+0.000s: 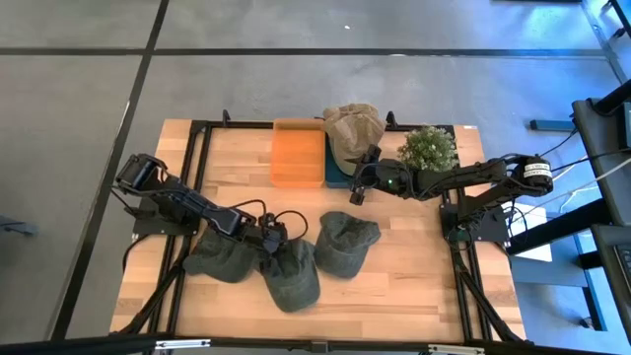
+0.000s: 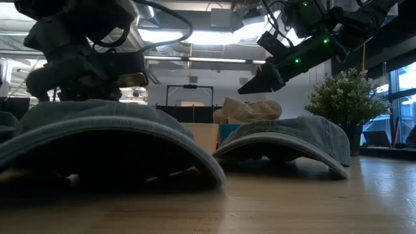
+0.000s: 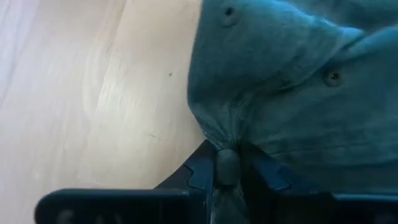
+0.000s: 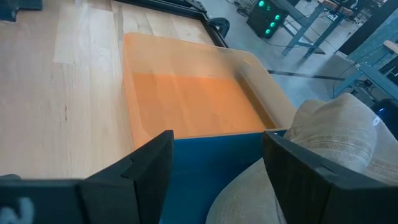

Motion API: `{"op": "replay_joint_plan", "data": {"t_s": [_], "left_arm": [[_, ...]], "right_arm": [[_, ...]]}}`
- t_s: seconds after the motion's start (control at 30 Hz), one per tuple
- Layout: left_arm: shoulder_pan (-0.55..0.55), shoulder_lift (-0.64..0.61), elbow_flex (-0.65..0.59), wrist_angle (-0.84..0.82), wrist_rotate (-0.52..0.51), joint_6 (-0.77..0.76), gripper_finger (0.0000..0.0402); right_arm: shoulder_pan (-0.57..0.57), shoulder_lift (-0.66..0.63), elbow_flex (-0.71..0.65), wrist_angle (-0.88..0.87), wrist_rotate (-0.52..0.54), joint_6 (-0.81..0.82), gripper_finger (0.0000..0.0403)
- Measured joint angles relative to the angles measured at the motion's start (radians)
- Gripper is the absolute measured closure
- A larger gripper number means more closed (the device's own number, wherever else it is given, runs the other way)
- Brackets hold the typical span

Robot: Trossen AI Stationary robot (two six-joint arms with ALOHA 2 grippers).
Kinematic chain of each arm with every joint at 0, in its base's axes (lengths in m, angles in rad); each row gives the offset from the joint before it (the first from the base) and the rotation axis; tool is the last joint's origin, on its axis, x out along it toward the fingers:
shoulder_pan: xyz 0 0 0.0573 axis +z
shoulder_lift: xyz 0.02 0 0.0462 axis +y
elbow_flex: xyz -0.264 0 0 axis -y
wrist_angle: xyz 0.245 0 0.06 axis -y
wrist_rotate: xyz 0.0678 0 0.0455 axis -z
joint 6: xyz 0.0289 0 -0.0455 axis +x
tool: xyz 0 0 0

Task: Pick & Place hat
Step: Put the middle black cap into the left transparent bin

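Note:
Three dark green caps lie brim-down on the wooden table: one on the left, one in the middle near the front, one on the right. My left gripper is low over the middle cap and shut on its cloth. A tan hat rests in a blue bin. My right gripper hangs open in the air above that bin's near edge, touching nothing. My left gripper pinches a small gathered fold of the middle cap's crown between its two fingers. It comes down on it from above, slanting from the table's left. The cloth puckers toward the fingers. The cap still lies on the table.
An orange bin stands next to the blue bin at the far edge. A potted plant stands to the right of the bins, close to my right arm. Bare wood lies along the near edge and the right side.

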Motion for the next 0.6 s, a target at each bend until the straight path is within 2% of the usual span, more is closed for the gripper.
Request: {"op": "replay_joint_plan", "data": {"t_s": [0.33, 0.6], "left_arm": [[0.036, -0.112, 0.057, 0.004, -0.009, 0.167, 0.0353], [0.09, -0.206, 0.221, -0.241, -0.094, 0.342, 0.0353]], "right_arm": [[0.0, 0.0, 0.0, -0.002, 0.0, -0.001, 0.016], [0.0, 0.0, 0.0, -0.002, 0.001, -0.001, 0.016]]}}
